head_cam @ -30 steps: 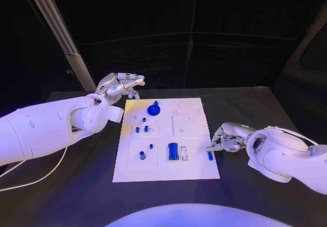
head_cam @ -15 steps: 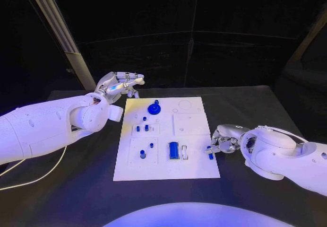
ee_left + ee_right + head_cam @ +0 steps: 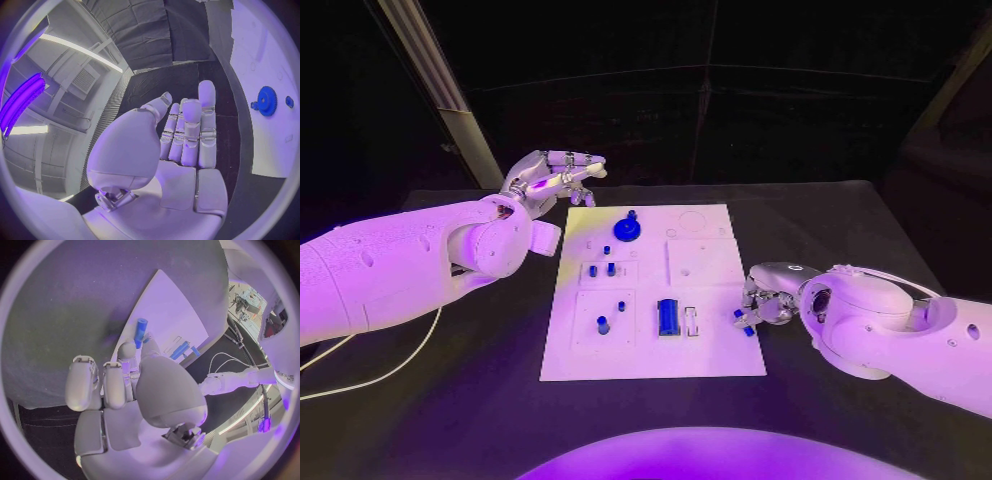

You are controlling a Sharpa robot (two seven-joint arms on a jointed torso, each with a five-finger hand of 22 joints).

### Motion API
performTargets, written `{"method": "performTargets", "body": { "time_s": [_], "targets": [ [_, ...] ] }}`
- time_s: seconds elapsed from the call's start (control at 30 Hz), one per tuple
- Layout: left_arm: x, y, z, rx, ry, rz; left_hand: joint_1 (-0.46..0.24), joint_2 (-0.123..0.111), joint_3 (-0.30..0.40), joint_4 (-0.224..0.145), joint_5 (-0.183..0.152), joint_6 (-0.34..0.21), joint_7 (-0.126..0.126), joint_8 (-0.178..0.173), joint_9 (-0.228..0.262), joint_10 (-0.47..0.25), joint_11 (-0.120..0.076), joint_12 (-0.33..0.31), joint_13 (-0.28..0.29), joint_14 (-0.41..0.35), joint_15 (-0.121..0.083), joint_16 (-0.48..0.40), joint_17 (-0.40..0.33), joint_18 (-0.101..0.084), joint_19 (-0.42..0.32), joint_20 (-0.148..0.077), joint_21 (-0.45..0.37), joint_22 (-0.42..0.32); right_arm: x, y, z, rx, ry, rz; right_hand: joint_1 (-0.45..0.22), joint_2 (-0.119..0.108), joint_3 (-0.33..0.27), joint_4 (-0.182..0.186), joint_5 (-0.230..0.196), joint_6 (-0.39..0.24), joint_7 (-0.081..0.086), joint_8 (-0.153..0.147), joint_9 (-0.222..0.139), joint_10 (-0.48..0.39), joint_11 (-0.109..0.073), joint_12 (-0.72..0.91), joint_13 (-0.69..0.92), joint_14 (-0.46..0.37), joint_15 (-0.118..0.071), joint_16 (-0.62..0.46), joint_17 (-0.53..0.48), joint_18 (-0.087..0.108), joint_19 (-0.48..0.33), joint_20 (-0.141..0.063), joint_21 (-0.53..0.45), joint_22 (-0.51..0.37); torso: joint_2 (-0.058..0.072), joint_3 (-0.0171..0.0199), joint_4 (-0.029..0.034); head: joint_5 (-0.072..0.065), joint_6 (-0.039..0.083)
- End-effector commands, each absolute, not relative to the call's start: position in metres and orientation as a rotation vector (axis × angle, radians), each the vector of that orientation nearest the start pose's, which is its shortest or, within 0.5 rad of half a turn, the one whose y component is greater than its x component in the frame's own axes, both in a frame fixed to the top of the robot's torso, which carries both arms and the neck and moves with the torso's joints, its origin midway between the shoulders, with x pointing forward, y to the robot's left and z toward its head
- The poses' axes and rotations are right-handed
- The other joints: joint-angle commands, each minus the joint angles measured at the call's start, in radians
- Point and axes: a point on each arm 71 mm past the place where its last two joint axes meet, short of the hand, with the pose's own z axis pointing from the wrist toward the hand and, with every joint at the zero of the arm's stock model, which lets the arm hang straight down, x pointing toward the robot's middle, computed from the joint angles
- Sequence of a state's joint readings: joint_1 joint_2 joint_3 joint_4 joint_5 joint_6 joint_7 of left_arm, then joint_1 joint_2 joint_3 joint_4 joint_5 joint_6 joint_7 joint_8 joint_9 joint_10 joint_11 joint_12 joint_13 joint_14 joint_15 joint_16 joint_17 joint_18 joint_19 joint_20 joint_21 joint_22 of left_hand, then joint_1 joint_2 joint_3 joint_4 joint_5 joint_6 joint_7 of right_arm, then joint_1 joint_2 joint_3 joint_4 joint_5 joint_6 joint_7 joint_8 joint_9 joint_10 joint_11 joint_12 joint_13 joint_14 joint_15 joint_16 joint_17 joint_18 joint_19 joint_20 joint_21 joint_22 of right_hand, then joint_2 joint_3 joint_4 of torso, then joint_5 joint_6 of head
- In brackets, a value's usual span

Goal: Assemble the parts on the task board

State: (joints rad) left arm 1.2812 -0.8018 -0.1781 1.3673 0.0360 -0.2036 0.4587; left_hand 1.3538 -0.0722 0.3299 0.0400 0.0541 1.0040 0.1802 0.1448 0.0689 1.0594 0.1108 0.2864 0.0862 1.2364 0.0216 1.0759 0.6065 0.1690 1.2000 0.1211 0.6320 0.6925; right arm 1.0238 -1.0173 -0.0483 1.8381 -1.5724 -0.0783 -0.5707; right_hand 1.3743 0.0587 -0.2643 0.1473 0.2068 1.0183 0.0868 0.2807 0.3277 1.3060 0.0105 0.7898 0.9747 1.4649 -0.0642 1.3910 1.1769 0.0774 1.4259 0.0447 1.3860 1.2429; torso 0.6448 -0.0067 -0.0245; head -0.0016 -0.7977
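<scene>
No text, label, brand, number or sign could be read anywhere in these pictures. The white board (image 3: 653, 300) carried only faint outlines, with no legible marks on it. In the right wrist view a few dark characters stood on a white arm (image 3: 284, 375) at the edge, too small and bent to make out.

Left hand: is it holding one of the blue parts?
No. In the left wrist view the left hand is bare, fingers straight and together, with the blue gear lying apart on the task board.
</scene>
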Motion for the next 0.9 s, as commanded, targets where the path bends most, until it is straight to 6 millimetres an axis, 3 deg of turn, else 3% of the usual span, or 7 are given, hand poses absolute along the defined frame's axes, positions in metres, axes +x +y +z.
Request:
{"method": "performTargets", "body": {
  "time_s": [0.03,0.23,0.5,0.63,0.73,0.9],
  "targets": [
    [0.514,0.234,-0.190,-1.063,1.429,-1.541,0.006,0.001,-0.001,-0.004,-0.004,-0.006,0.000,0.003,-0.001,-0.007,-0.002,0.003,-0.002,-0.007,0.002,-0.003,-0.001,0.014,0.000,0.002,-0.002,-0.002,0.384,-0.212,-0.258,-0.223,2.103,0.225,0.036,0.005,0.012,-0.024,-0.025,0.003,-0.002,-0.005,-0.003,-0.001,-0.008,-0.002,-0.002,0.039,-0.003,-0.005,0.002,-0.009,0.000,-0.001,-0.005,0.002,0.000,-0.0004,0.0004,0.000,0.000],
    [0.513,0.234,-0.190,-1.063,1.430,-1.542,0.006,0.001,-0.001,-0.004,-0.004,-0.006,0.000,0.003,-0.001,-0.007,-0.002,0.003,-0.002,-0.007,0.002,-0.003,-0.001,0.014,0.000,0.002,-0.002,-0.002,0.384,-0.204,-0.258,-0.289,2.070,0.206,0.107,0.015,0.050,-0.074,-0.039,-0.004,0.002,-0.021,-0.010,-0.009,-0.007,-0.021,-0.013,0.040,-0.003,-0.005,0.007,-0.010,0.002,-0.002,-0.004,0.006,0.001,-0.0003,-0.0001,0.000,0.001],
    [0.513,0.234,-0.190,-1.064,1.430,-1.542,0.007,0.001,-0.001,-0.004,-0.004,-0.007,0.000,0.003,-0.001,-0.007,-0.002,0.004,-0.002,-0.007,0.002,-0.003,-0.001,0.014,0.000,0.002,-0.002,-0.002,0.384,-0.199,-0.257,-0.315,2.043,0.206,0.117,0.019,0.064,-0.085,-0.037,-0.007,0.006,-0.035,-0.018,-0.009,-0.005,-0.028,-0.018,0.040,0.000,-0.006,0.008,-0.010,0.003,0.000,-0.004,0.008,0.000,-0.0002,0.0013,0.002,-0.001],
    [0.513,0.234,-0.190,-1.064,1.430,-1.542,0.007,0.001,-0.001,-0.005,-0.004,-0.007,0.000,0.003,-0.001,-0.008,-0.003,0.004,-0.002,-0.007,0.002,-0.002,0.000,0.014,0.000,0.002,-0.002,-0.002,0.385,-0.198,-0.254,-0.275,2.009,0.233,0.116,0.040,0.089,-0.083,0.034,0.005,0.002,-0.045,-0.027,-0.004,-0.008,-0.023,-0.014,0.041,-0.002,-0.003,0.014,-0.011,0.006,-0.001,0.000,0.013,-0.001,0.0006,-0.0002,0.004,-0.001],
    [0.513,0.234,-0.190,-1.064,1.430,-1.542,0.007,0.001,-0.001,-0.005,-0.004,-0.007,0.000,0.003,-0.001,-0.008,-0.003,0.004,-0.002,-0.007,0.002,-0.002,0.000,0.014,0.000,0.002,-0.002,-0.002,0.384,-0.197,-0.251,-0.232,1.993,0.261,0.116,0.044,0.111,-0.082,0.087,0.013,0.001,-0.055,-0.035,-0.001,-0.010,-0.021,-0.012,0.042,-0.004,-0.002,0.019,-0.011,0.008,-0.003,0.002,0.017,-0.001,0.0007,-0.0004,0.002,0.000],
    [0.514,0.233,-0.190,-1.063,1.431,-1.543,0.007,0.001,-0.001,-0.005,-0.004,-0.007,0.000,0.003,-0.001,-0.008,-0.003,0.004,-0.002,-0.007,0.002,-0.002,0.000,0.014,0.000,0.002,-0.002,-0.002,0.381,-0.197,-0.248,-0.142,1.984,0.321,0.098,0.038,0.136,-0.070,0.123,0.023,-0.001,-0.067,-0.044,0.005,-0.010,-0.018,-0.010,0.044,-0.005,0.002,0.026,-0.012,0.011,-0.005,0.005,0.022,0.000,-0.0002,0.0003,0.001,0.000]
  ]
}}
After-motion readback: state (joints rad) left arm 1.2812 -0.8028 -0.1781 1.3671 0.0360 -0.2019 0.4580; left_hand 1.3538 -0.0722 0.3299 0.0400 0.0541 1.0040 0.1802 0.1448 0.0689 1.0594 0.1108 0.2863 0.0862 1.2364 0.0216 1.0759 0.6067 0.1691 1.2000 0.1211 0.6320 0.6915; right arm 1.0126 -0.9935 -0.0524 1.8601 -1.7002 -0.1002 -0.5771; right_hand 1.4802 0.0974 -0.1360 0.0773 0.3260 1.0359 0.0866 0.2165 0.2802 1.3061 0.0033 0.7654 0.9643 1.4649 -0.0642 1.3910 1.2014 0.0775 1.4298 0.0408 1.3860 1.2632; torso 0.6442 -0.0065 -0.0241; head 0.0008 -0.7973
